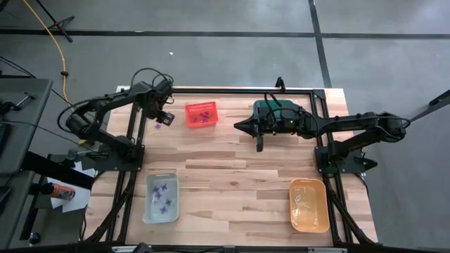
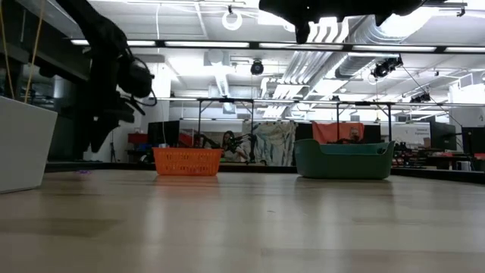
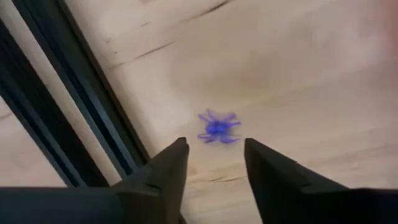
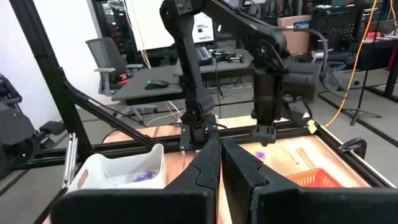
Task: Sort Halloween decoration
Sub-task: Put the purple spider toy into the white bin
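I have the left gripper [image 3: 214, 163] poised over the table's far-left corner, fingers apart, nothing between them. One purple spider trinket [image 3: 217, 127] lies flat on the wooden table [image 1: 232, 176], just beyond the fingertips and in line with the gap, beside the black frame rail [image 3: 74, 99]. More purple trinkets sit in the red basket [image 1: 201, 114] and the clear bin [image 1: 162, 197] (too small to count). The right gripper [image 4: 220, 163] hangs mid-table by the green bin [image 1: 271, 107], fingers together.
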You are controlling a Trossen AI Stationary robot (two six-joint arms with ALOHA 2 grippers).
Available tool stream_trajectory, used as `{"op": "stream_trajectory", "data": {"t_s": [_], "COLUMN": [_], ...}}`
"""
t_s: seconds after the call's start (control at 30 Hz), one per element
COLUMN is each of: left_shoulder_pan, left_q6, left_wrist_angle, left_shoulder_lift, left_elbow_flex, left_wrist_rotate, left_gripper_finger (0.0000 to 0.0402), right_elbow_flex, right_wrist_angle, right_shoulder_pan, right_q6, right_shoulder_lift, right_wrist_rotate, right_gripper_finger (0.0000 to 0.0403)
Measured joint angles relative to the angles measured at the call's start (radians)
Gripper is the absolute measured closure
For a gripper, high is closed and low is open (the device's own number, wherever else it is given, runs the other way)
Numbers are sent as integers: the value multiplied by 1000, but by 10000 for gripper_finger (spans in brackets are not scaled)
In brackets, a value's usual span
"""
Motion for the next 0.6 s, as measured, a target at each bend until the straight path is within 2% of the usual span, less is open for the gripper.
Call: {"op": "stream_trajectory", "data": {"t_s": [0.23, 0.33, 0.47, 0.53, 0.6], "left_shoulder_pan": [-3, -31, -40, -44, -44], "left_q6": [-78, -104, -133, -165, -209], "left_wrist_angle": [84, 102, 110, 125, 155], "left_shoulder_lift": [93, 119, 133, 134, 135], "left_elbow_flex": [-52, -49, -50, -50, -59], "left_wrist_rotate": [-10, -51, -57, -30, 48], "left_gripper_finger": [209, 206, 213, 219, 226], "right_elbow_flex": [0, 0, 0, 0, 0], "right_wrist_angle": [-28, -38, -44, -44, -44], "right_shoulder_pan": [-10, -10, -10, -10, -10], "right_q6": [1, 0, -1, -1, -1], "right_shoulder_lift": [0, 0, 0, 0, 0], "right_wrist_rotate": [-1, -1, -2, -2, -2], "right_gripper_finger": [391, 391, 391, 391, 391]}}
